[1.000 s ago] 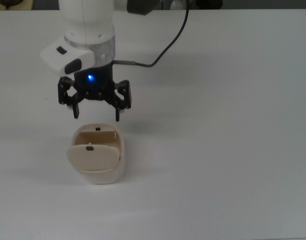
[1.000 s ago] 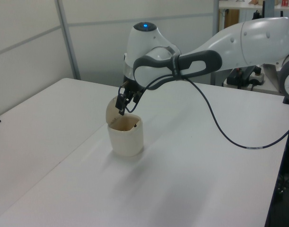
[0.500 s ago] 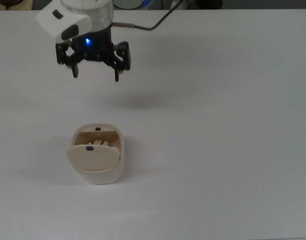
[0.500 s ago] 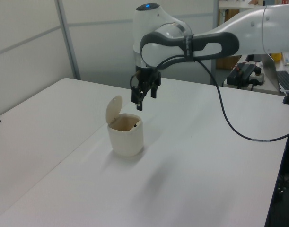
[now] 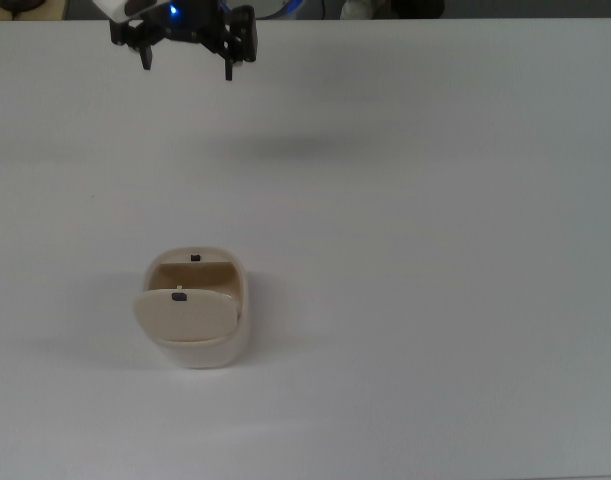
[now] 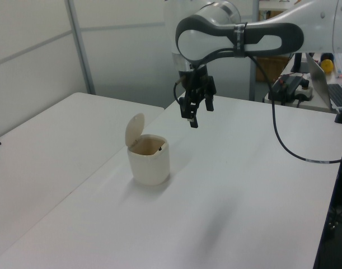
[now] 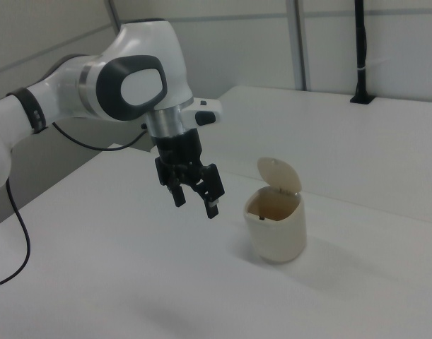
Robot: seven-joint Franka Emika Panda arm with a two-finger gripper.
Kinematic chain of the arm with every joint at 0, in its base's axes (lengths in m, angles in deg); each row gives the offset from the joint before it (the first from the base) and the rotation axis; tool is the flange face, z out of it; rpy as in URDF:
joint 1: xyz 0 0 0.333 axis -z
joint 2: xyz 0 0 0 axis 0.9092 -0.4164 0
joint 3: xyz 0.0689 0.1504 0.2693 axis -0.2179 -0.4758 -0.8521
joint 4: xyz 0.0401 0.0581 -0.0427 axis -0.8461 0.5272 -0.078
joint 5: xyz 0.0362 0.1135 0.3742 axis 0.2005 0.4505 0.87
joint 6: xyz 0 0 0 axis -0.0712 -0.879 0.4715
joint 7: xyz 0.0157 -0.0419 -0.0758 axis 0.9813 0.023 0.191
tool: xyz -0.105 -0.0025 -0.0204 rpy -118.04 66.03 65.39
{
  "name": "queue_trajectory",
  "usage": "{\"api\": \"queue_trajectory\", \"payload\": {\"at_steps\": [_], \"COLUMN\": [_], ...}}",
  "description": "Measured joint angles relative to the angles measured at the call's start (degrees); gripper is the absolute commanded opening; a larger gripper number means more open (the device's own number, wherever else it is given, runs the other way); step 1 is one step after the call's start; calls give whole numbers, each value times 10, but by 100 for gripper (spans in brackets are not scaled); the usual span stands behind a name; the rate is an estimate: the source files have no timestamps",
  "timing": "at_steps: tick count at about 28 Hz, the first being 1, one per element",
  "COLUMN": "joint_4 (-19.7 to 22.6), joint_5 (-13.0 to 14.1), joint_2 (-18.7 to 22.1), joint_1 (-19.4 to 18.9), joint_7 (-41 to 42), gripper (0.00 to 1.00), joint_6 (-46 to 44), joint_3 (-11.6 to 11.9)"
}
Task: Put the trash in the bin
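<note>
Hangs above the white table (image 6: 226, 185), well apart from the bin (image 6: 150, 162): gripper (image 6: 193, 115) with fingers spread wide and nothing between them. Appears only at the upper edge in the top view, gripper (image 5: 187, 58) cut off above the fingers; shows with part of the white arm (image 7: 124, 88) in the right view, gripper (image 7: 195, 203) to the right view's left of the bin (image 7: 276, 227). Stands upright with flap lid (image 7: 279, 175) raised. Cannot tell where the trash lies; top view looks into the bin (image 5: 197, 315), interior largely hidden by the lid (image 5: 185, 316).
</note>
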Motion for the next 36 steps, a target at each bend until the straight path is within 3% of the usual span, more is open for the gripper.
{"api": "queue_trajectory", "payload": {"at_steps": [7, 36], "joint_4": [0, 2], "joint_5": [0, 16], "joint_2": [19, 15], "joint_1": [14, 15], "joint_7": [0, 0], "gripper": [100, 100], "joint_6": [-11, 27], "joint_3": [3, 3]}}
